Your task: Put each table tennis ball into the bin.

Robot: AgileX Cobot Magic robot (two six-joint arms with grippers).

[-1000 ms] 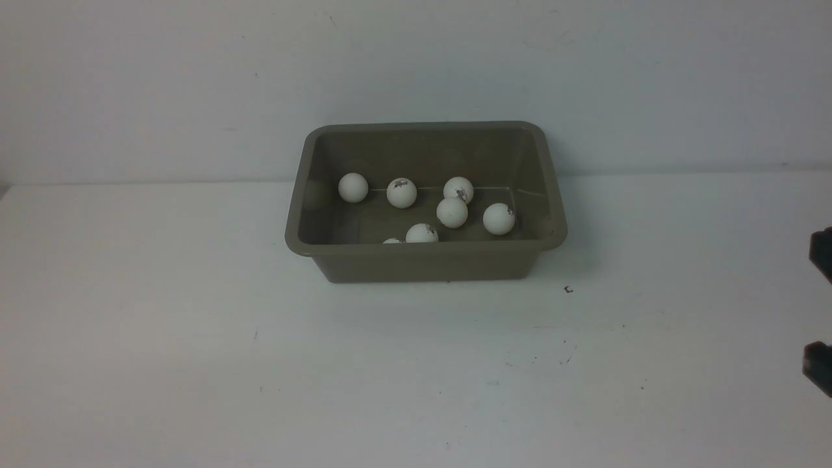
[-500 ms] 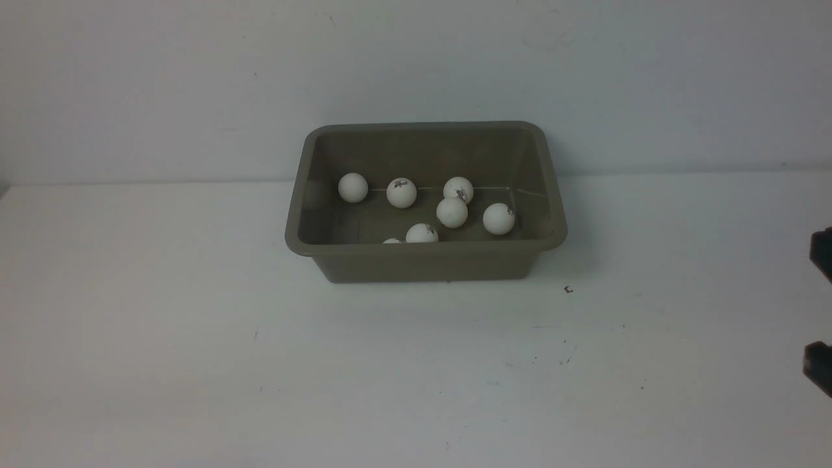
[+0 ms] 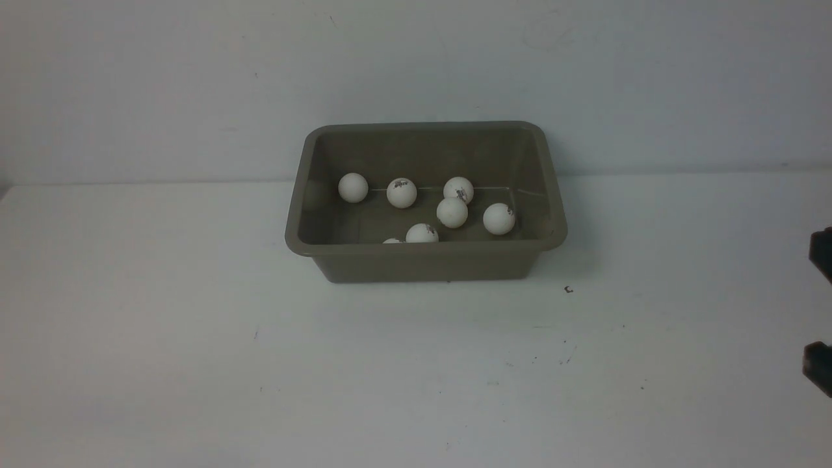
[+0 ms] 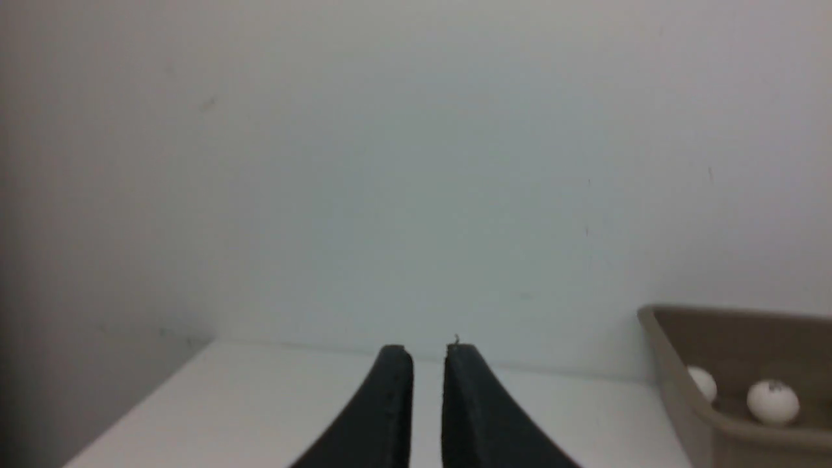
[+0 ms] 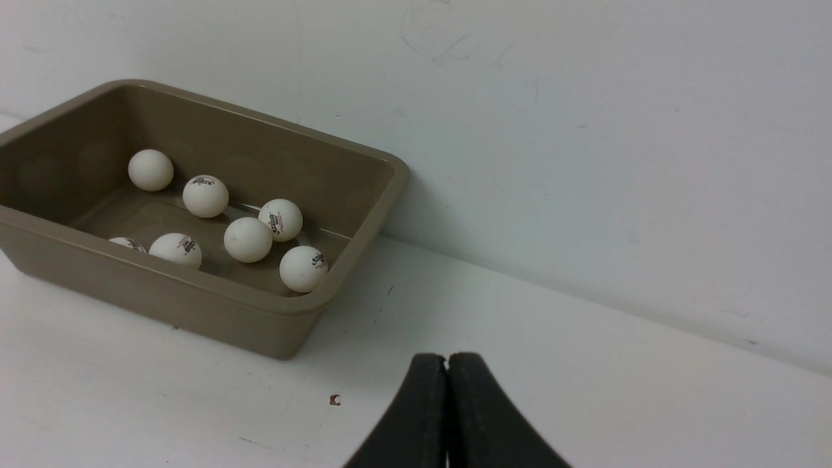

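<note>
Item: one rectangular taupe plastic bin [image 3: 426, 260] with rounded corners and flared rim, standing at the far centre of the white table [image 3: 195, 357], close to the pale back wall [image 3: 416, 65]. Contents: seven small matte white table tennis balls visible on its floor, several bearing a dark printed logo; one at the far left [image 3: 353, 187], one just right of it [image 3: 402, 193], two touching or nearly so at centre [image 3: 458, 190] [image 3: 452, 212], one toward the right wall [image 3: 498, 219], and two against the near wall [image 3: 422, 233] [image 3: 392, 240], the last largely hidden behind the rim. An eighth may lie behind that near wall; cannot tell. No ball is visible on the table outside the bin. Left gripper [image 4: 428, 354]: jaws drawn nearly together with a thin gap, holding nothing, moving at the left of the bin. Right gripper [image 5: 447, 359]: jaws pressed closed, empty, parked near and right of the bin, to the right of a small dark speck [image 5: 335, 400] on the table. Step in hand, by judgement: collection appears finished or all but finished, right arm idle, left arm moving. Next move calls for confirming the count behind the near rim; any stray ball would need jaws opened before approach.
</note>
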